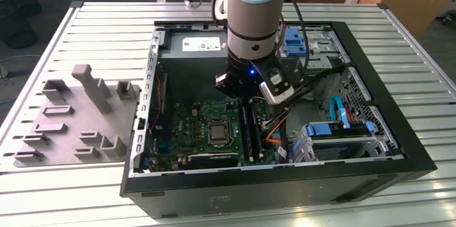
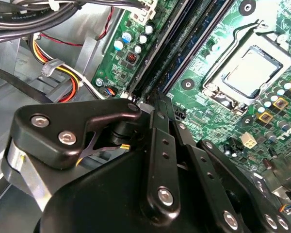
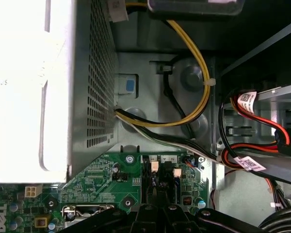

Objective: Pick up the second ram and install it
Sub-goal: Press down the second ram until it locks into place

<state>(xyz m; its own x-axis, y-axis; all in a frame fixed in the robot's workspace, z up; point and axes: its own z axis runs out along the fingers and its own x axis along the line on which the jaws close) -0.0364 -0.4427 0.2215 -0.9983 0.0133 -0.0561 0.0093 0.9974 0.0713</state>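
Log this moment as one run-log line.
gripper: down inside computer case | position: at long black memory slots beside processor socket | grey tray: no stick seen

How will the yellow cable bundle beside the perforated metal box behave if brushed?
The yellow cable bundle probably bends easily: it hangs in a loose curve. It likely won't swing far, since a white tie cinches it. Probably light.

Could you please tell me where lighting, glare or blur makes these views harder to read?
In the first wrist view, the power supply casing is blown out to white. In the second wrist view, the claw looms dark and soft, while the CPU socket glints. In the exterior view, the computer case interior lies shadowed.
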